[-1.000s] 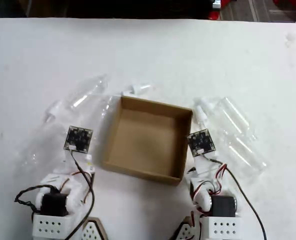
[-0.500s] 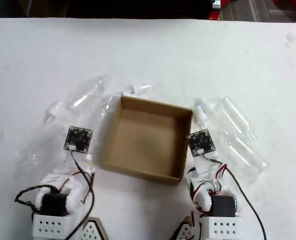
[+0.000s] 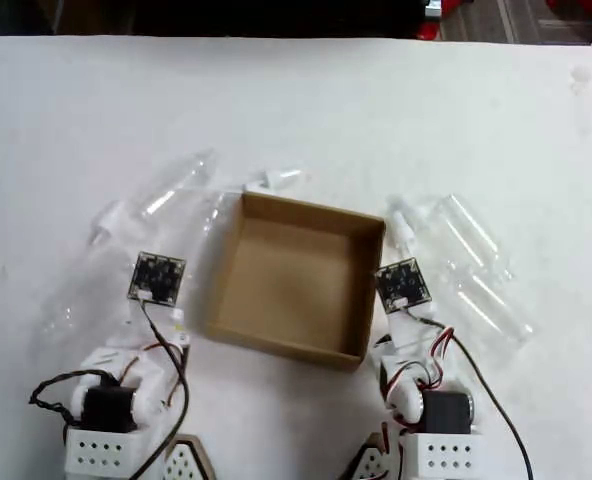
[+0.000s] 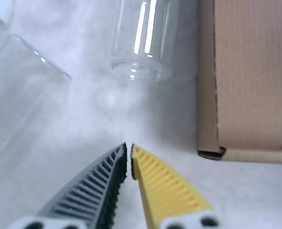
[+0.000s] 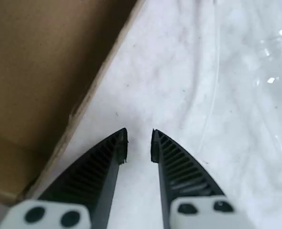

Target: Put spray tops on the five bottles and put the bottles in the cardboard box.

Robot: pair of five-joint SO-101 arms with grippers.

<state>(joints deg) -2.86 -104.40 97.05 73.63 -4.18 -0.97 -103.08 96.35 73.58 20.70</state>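
Observation:
The open cardboard box (image 3: 294,283) sits mid-table between my two arms. Several clear bottles lie on their sides: some left of the box (image 3: 169,186), two to its right (image 3: 468,237). Loose white spray tops lie behind the box (image 3: 276,179), at the left (image 3: 104,222) and at the right (image 3: 401,214). My left gripper (image 4: 129,149) is shut and empty, low over the table beside the box corner (image 4: 248,76), facing a bottle's base (image 4: 143,43). My right gripper (image 5: 138,141) is nearly shut, empty, between the box wall (image 5: 45,62) and a bottle (image 5: 255,71).
Both arm bases (image 3: 106,420) (image 3: 431,430) stand at the table's near edge. The white table (image 3: 376,110) stretches bare behind the box. A dark floor strip borders the far edge.

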